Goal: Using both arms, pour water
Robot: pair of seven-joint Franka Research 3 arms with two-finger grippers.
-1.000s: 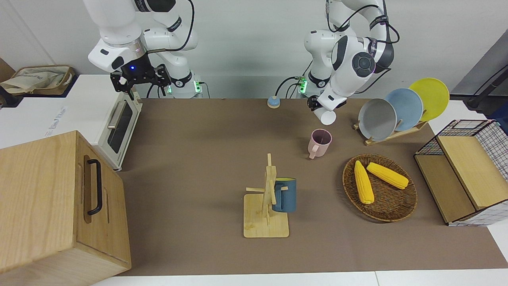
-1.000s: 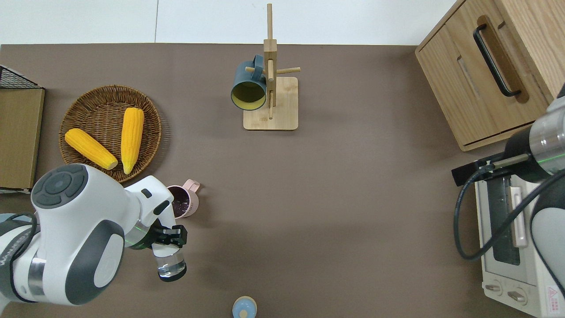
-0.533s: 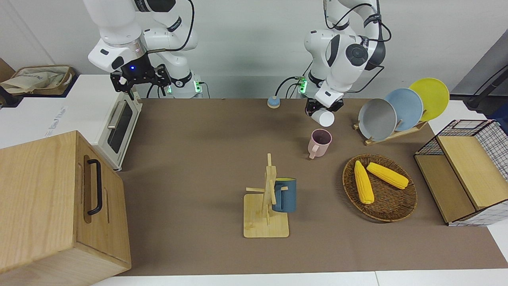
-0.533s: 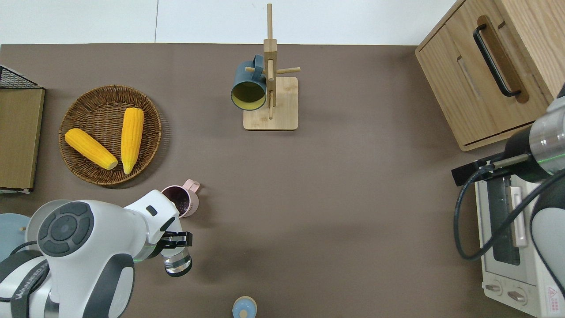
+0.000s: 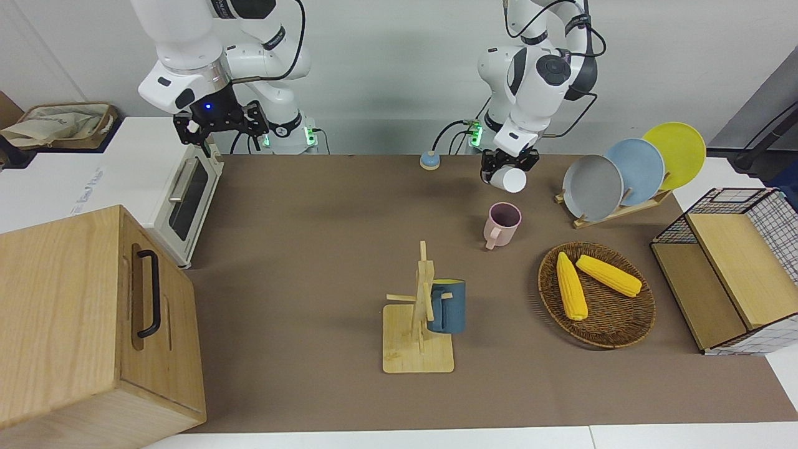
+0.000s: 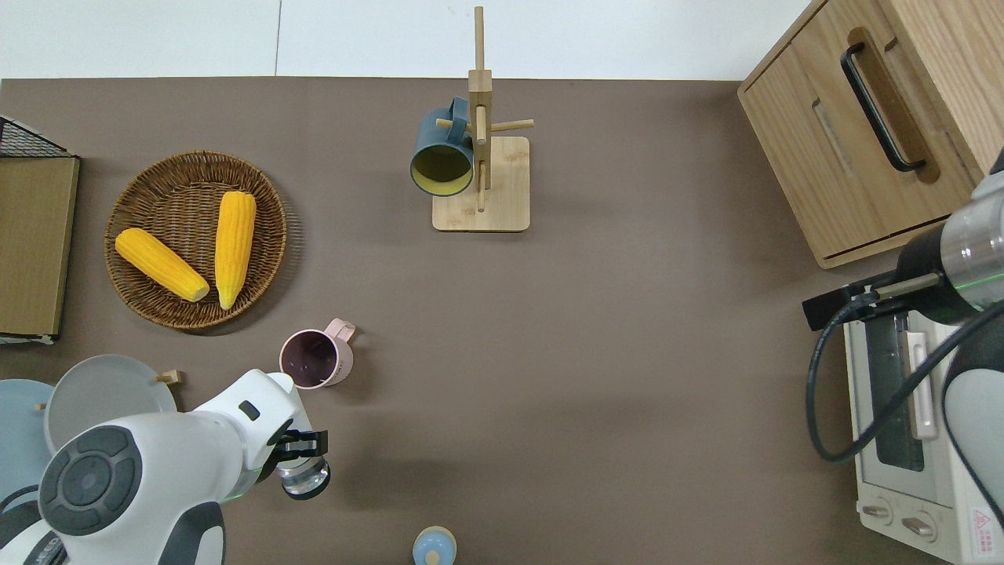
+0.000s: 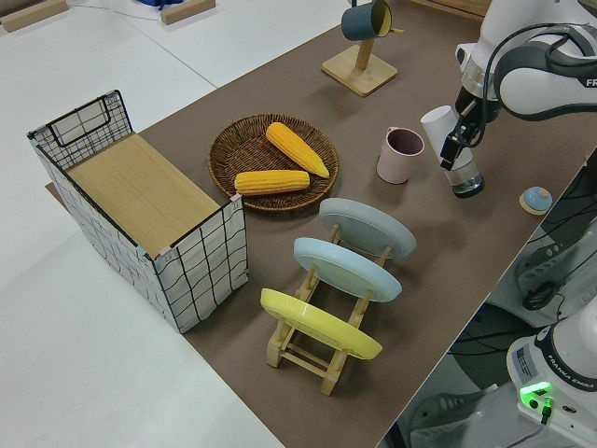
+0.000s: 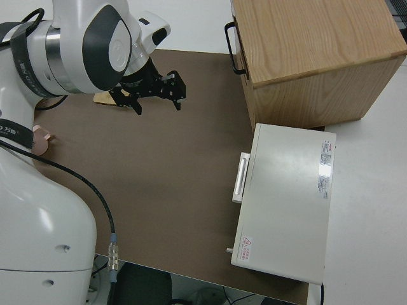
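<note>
We are holding a white bottle with a clear lower part in the left gripper (image 6: pixel 299 453), its jaws gripping around the bottle's body. In the left side view the bottle (image 7: pixel 459 161) is hanging close to upright, base down, just above the counter (image 6: pixel 596 369). The pink mug (image 6: pixel 315 359) is standing on the counter farther from the robots than the jaws, near them but clear of the bottle, with its handle pointing toward the right arm's end; its inside looks dark, and we cannot tell how much liquid it holds. With the bottle this upright, we are judging that the pour into the mug is over, and the step in hand is setting the bottle down. The next move calls for lowering it straight until the base is resting flat, then spreading the jaws without tipping it, keeping clear of the small blue knob (image 6: pixel 434 545) nearby. The right gripper (image 5: pixel 218 121) is parked, jaws spread and empty.
</note>
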